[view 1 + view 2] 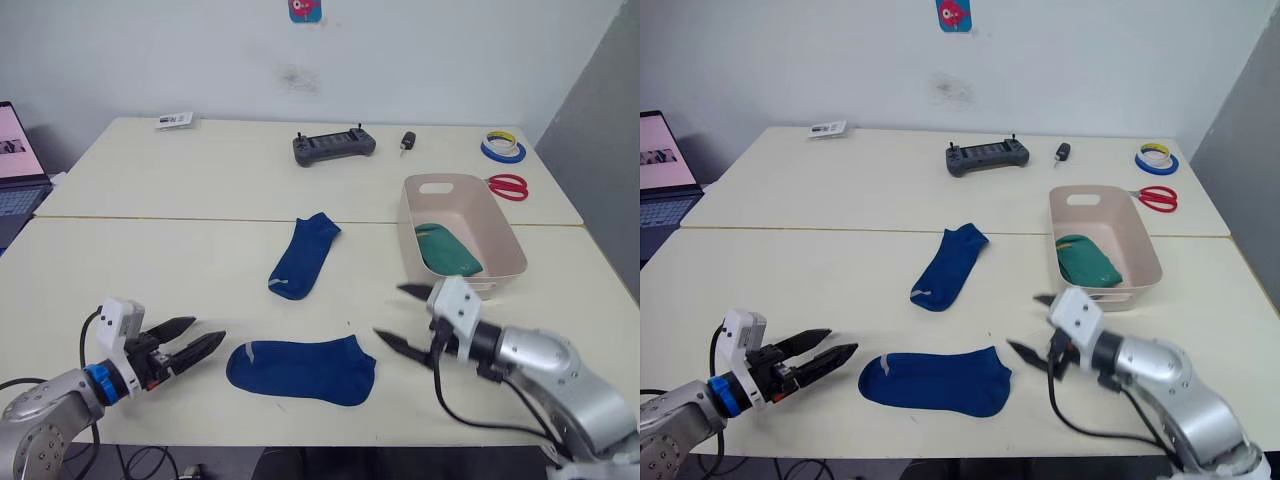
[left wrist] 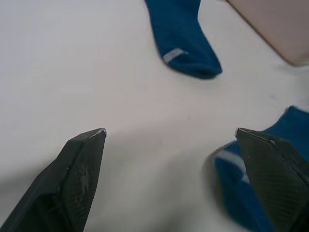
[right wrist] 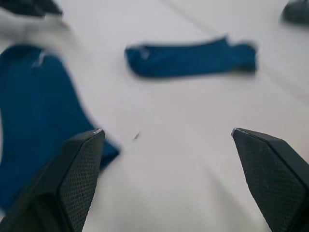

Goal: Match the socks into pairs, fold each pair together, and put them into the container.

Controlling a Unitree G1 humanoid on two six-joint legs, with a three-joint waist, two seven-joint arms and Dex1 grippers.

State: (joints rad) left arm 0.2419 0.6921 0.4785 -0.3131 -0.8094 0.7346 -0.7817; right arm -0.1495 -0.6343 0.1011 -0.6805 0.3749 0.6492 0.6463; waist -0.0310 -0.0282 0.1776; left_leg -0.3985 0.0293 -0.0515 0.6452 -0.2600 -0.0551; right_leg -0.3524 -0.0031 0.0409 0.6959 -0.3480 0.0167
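Two royal blue socks lie apart on the table. One sock [image 1: 300, 370] lies flat near the front edge, between my two grippers. The other sock [image 1: 305, 255] lies further back at mid table. A pale pink container [image 1: 505, 245] stands at the right with a folded green pair [image 1: 447, 250] inside. My left gripper [image 1: 200, 340] is open, just left of the near sock's toe, holding nothing. My right gripper [image 1: 400, 315] is open too, just right of that sock's cuff and in front of the container.
At the back of the table lie a dark handheld controller [image 1: 334, 146], a small black key fob [image 1: 407, 141], tape rolls [image 1: 502, 148], red scissors [image 1: 510, 186] and a small card [image 1: 174, 121]. A laptop [image 1: 18, 170] stands at the far left.
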